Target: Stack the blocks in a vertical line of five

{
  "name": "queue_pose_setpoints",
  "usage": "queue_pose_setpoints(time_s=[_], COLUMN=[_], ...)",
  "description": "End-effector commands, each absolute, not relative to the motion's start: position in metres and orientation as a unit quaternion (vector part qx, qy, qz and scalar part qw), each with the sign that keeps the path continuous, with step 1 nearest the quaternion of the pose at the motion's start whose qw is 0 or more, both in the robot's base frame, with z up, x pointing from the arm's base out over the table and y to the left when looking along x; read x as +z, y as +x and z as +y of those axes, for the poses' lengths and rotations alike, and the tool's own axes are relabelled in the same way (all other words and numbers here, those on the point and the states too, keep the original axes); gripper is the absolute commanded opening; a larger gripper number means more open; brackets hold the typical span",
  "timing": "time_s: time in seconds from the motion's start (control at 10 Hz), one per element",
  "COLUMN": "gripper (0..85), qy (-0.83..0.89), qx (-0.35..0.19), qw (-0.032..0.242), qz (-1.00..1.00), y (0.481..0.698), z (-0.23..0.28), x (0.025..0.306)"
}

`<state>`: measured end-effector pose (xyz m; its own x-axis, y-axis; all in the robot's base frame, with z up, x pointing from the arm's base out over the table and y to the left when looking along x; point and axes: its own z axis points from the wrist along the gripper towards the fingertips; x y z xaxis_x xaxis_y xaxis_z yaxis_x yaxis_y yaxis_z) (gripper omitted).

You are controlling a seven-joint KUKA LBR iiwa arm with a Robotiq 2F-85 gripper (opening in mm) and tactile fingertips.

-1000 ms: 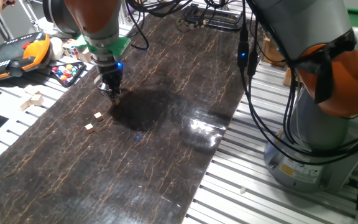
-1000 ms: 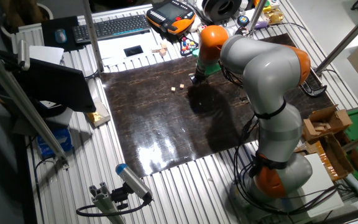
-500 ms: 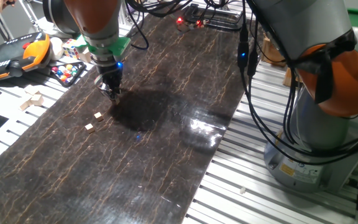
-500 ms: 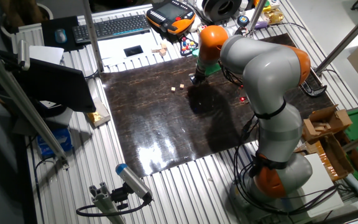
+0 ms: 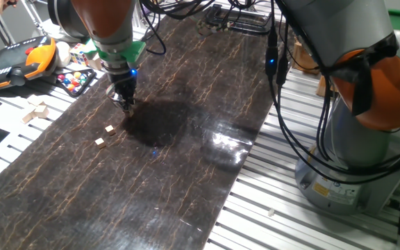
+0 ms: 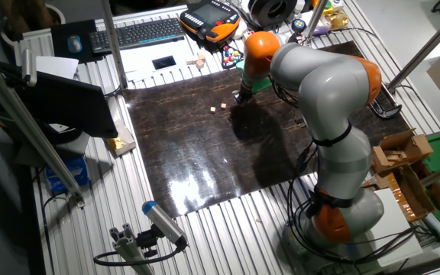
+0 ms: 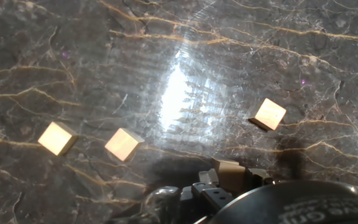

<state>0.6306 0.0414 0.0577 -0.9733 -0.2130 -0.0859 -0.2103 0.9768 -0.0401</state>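
My gripper (image 5: 123,105) is low over the dark marbled table (image 5: 186,139), and it also shows in the other fixed view (image 6: 237,98). In the hand view my gripper (image 7: 229,179) seems shut on a tiny tan cube (image 7: 227,167) held between the fingertips. Two more cubes lie side by side to the left (image 7: 58,138) (image 7: 124,144), and one lies to the right (image 7: 270,114). The fixed views show the pair of cubes just beside the gripper (image 5: 110,129) (image 5: 100,142) (image 6: 224,105) (image 6: 213,109). A fifth cube is not visible.
An orange teach pendant (image 5: 19,59), a tray of coloured balls (image 5: 75,80) and larger pale wooden blocks (image 5: 37,111) lie beyond the table's left edge. The robot's base (image 5: 353,160) and its cables stand at the right. A keyboard (image 6: 136,32) lies at the back.
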Motion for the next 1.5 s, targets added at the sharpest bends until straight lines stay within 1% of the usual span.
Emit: queue_pose_setpoints(time_s=[0.0,1.4], gripper=[33.0,33.3], qy=[-0.108,-0.117], qx=[-0.016,-0.016], qw=[0.046,0.049], qz=[0.993,0.992], y=[0.6306,0.6309], z=[0.0415,0.0411], x=[0.0578,0.0574])
